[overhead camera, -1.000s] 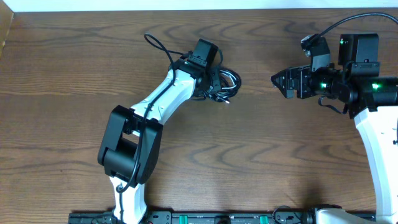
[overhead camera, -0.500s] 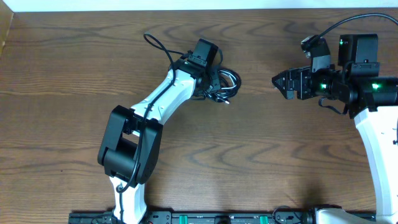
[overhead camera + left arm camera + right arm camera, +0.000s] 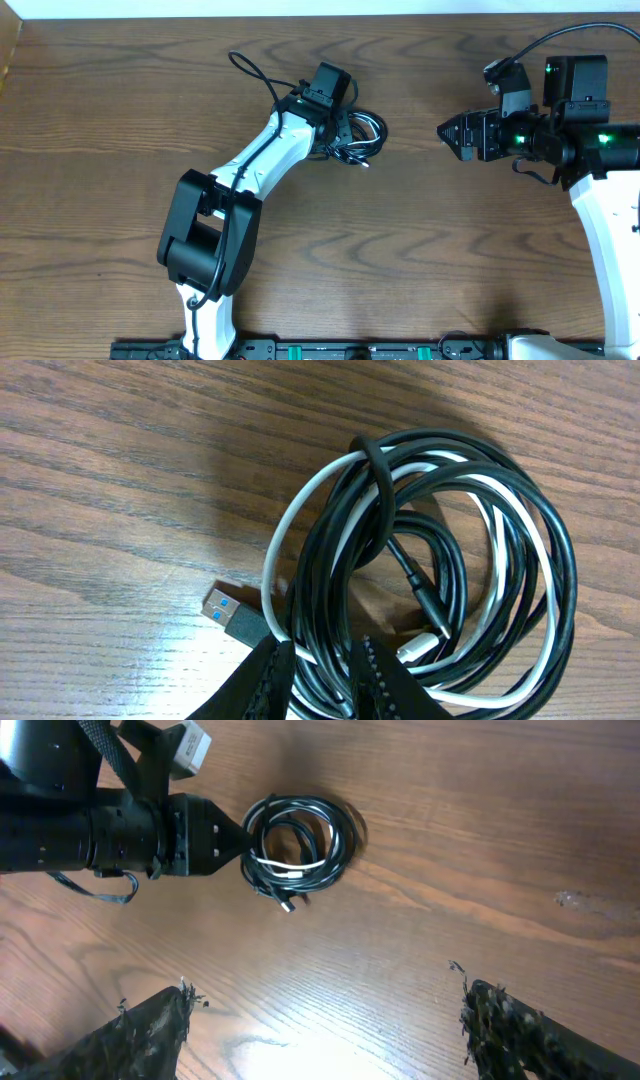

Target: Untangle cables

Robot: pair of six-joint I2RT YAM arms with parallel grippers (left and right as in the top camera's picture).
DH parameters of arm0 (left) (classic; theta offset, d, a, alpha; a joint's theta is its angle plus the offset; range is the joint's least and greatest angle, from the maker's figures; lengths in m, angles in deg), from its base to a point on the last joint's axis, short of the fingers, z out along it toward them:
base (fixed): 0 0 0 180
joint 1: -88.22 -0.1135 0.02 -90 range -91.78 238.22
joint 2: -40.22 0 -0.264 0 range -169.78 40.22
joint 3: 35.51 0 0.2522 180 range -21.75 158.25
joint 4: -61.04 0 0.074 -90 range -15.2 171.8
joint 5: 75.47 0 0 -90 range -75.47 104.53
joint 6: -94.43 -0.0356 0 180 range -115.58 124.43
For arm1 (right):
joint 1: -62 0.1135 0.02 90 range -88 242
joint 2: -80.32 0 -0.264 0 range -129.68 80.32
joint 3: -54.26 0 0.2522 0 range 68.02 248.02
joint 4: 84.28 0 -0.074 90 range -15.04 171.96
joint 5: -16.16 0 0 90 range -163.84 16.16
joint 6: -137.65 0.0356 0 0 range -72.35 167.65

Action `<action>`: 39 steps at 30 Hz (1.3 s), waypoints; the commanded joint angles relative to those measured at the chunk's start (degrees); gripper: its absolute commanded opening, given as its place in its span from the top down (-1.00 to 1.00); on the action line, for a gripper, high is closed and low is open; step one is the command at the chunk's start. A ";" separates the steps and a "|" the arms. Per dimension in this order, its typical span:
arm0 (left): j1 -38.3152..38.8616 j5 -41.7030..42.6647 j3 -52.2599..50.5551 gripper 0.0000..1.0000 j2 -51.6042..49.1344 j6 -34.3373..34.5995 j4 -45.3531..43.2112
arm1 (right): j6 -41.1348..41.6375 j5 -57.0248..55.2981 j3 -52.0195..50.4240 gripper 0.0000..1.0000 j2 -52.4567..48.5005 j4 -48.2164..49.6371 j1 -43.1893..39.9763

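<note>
Your left tool [image 3: 322,665] is part open over a few black strands at the near edge of the cables [image 3: 345,540]. They lie as one coil, white wound in with black, flat on the tabletop [image 3: 100,450], with a USB plug [image 3: 235,618] poking out just beside the tool. Nothing has changed over the last second: same opening, same coil, no lift. I'd judge the untangling hasn't begun. Your right tool [image 3: 452,133] stays spread wide and empty, well apart to the right.
</note>
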 commanded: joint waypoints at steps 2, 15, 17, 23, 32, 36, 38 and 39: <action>0.52 -1.25 0.52 0.49 -1.03 0.11 -0.13 | -0.68 -0.07 0.72 -0.71 0.07 -0.20 0.20; 0.52 -1.25 0.63 0.85 -2.25 0.02 -2.23 | -0.68 -1.31 0.72 -0.69 0.07 -1.57 0.20; 0.48 -1.22 1.07 0.85 -0.70 -0.39 -2.16 | -0.68 -1.31 0.72 -0.69 0.07 -1.57 0.20; 0.50 -0.55 1.70 0.85 8.76 -1.22 -2.25 | -0.63 -1.27 0.72 -0.69 0.07 -0.94 0.57; 0.98 6.82 1.70 0.85 22.38 -1.22 -1.01 | -0.22 -1.09 0.72 -0.69 0.07 1.46 1.92; 0.98 7.61 1.70 0.85 25.27 -1.20 1.07 | -0.22 -1.09 0.72 -0.69 0.07 2.56 3.50; 0.96 9.33 1.70 0.85 26.16 -1.20 1.01 | -0.22 -1.09 0.72 -0.70 0.02 3.19 4.42; 0.92 9.94 1.70 0.85 26.60 -1.20 0.81 | -0.22 -1.09 0.72 -0.70 -0.09 3.54 4.81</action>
